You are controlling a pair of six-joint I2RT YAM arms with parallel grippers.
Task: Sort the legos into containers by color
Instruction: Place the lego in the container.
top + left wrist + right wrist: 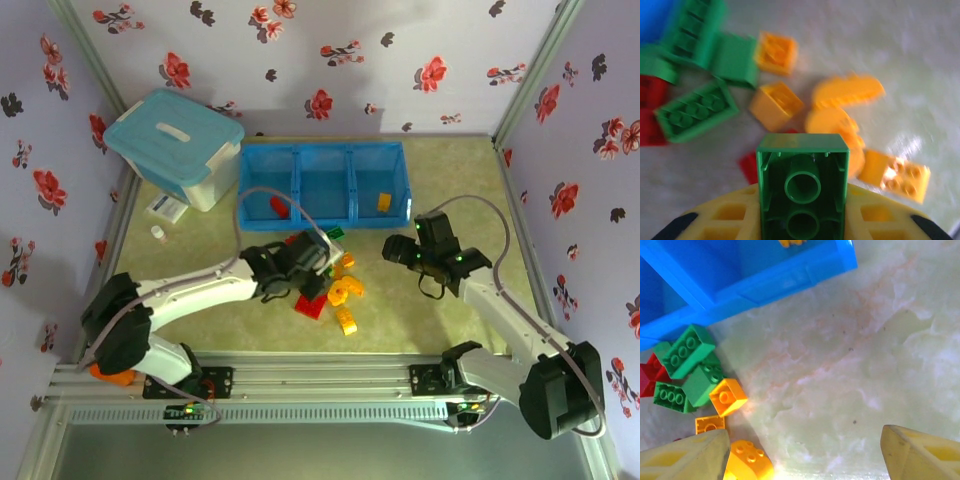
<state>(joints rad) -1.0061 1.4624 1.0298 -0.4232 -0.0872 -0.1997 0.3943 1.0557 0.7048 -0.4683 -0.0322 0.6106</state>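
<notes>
My left gripper (802,210) is shut on a green lego (803,167), held hollow side toward the left wrist camera, just above the pile. In the top view the left gripper (318,262) hangs over the loose legos (335,292), a mix of red, green and yellow-orange bricks. The blue containers (320,148) stand behind the pile; a red lego (279,207) lies in the left one and a yellow lego (384,202) in the right one. My right gripper (397,250) stands open to the right of the pile, over bare table (840,390), holding nothing.
A white tub with a light-blue lid (175,145) sits at the back left. A white card (166,208) and a small bottle (158,233) lie in front of it. Flowered walls close in the table on three sides.
</notes>
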